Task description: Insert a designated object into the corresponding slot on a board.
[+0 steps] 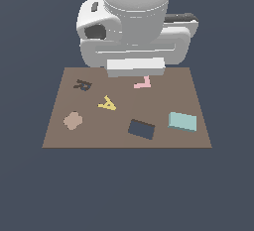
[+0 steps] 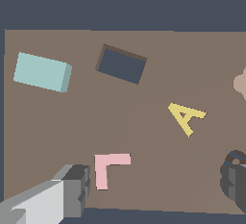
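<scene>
The light teal block (image 1: 182, 121) lies flat on the brown board (image 1: 163, 101), near its edge on the exterior view's right; it also shows in the wrist view (image 2: 42, 71). The dark navy rectangular slot (image 1: 142, 129) is empty and sits just beside the block, a small gap apart, as the wrist view (image 2: 121, 64) also shows. My gripper (image 2: 153, 189) is open and empty. It hangs over the board's far edge, well away from the block. One finger (image 2: 74, 189) is beside the pink L. The white hand (image 1: 135, 67) hides the fingers in the exterior view.
A pink L-shaped piece (image 1: 144, 83) (image 2: 108, 168) lies under the hand. A yellow letter A (image 1: 107, 104) (image 2: 186, 117) lies mid-board. A small dark R-shaped recess (image 1: 82, 85) and a tan piece (image 1: 73, 120) are on the exterior view's left.
</scene>
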`<state>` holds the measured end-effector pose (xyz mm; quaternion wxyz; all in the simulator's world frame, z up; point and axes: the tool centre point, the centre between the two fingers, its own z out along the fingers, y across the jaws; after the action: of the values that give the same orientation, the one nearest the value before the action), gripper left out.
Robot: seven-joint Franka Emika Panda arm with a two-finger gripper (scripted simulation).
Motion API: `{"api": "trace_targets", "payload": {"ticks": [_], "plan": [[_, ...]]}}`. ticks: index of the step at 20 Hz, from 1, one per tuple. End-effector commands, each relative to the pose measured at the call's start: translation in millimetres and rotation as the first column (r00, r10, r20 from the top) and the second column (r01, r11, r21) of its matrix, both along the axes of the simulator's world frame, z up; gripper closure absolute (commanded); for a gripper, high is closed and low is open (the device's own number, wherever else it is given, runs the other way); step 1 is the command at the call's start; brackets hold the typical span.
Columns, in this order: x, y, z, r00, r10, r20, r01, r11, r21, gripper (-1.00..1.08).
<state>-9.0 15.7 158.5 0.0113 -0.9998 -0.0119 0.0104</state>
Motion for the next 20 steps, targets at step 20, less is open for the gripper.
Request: {"api": "trace_targets", "payload": {"ticks": [20], "plan": [[35.4, 20.1, -24.7, 0.957, 0.291, 0.007, -0.291, 0.957, -0.001, -0.92]]}}
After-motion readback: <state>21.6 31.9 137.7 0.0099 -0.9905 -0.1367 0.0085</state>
